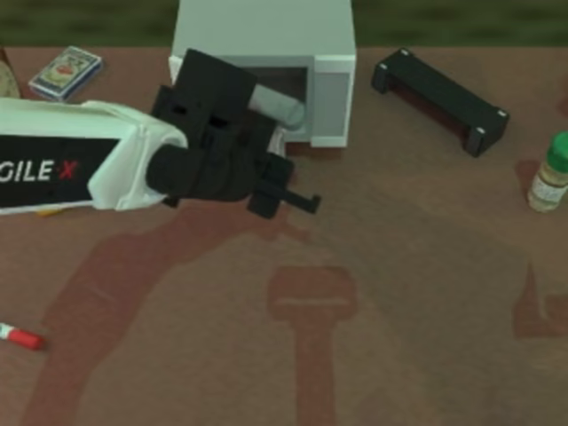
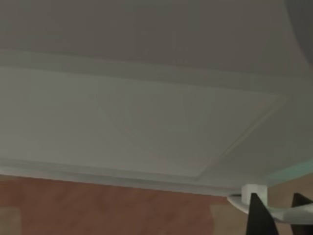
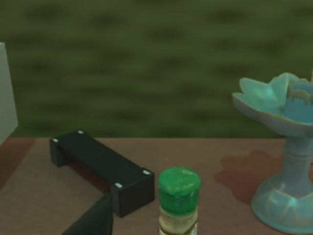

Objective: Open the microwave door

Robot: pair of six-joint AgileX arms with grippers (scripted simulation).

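The microwave (image 1: 266, 35) is sitting at the far edge of the table, a little left of centre in the top view, a boxy pale grey-white appliance facing forward. Its narrow grey control panel is showing at the right of its front. The opening beside that panel is showing dark, so the microwave door (image 2: 146, 132) is standing partly open, swinging out toward the left front. In the left wrist view the door is filling most of the picture as a flat pale panel with a faint rectangular window outline.

Dim even light, soft arm shadows
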